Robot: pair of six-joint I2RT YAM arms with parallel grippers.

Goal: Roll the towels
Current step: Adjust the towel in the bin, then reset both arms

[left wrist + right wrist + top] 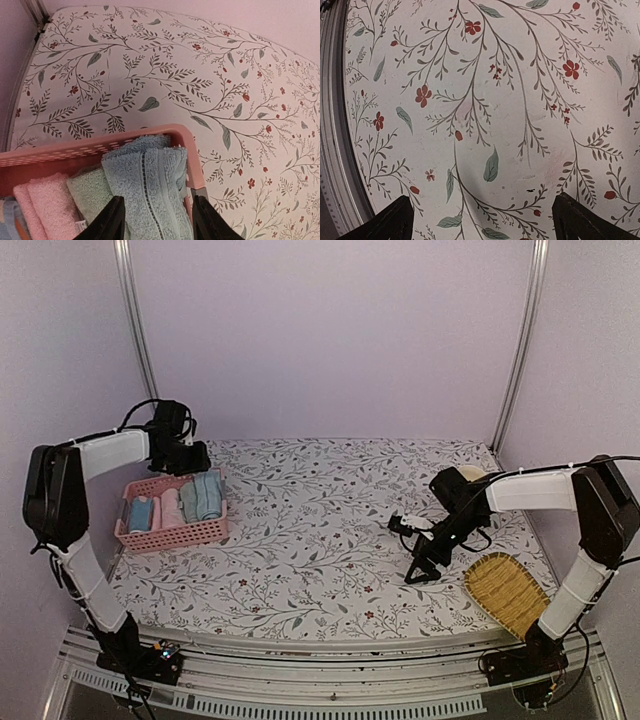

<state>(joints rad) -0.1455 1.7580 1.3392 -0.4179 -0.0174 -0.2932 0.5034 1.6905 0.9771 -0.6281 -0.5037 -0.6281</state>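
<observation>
Terry cloth, likely soft, light and squashy: the blue towel (150, 190) and green towel (87, 192) sit bundled inside the pink basket (75, 147). The left gripper (157, 210) straddles the blue one, fingers parted. The right gripper (482, 210) gapes wide, well apart from the basket. Probably best pinched mid-bundle.

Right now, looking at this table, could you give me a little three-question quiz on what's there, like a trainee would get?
1. Pick one: the basket holding the rolled towels is a) pink, b) yellow, c) black.
2. True or false: the right hand is open over the bare table with nothing in it.
3. Fill the gap: the towel seen between the fingers of the left hand is light ____.

Key: 1 a. 2 true. 3 blue.
</observation>
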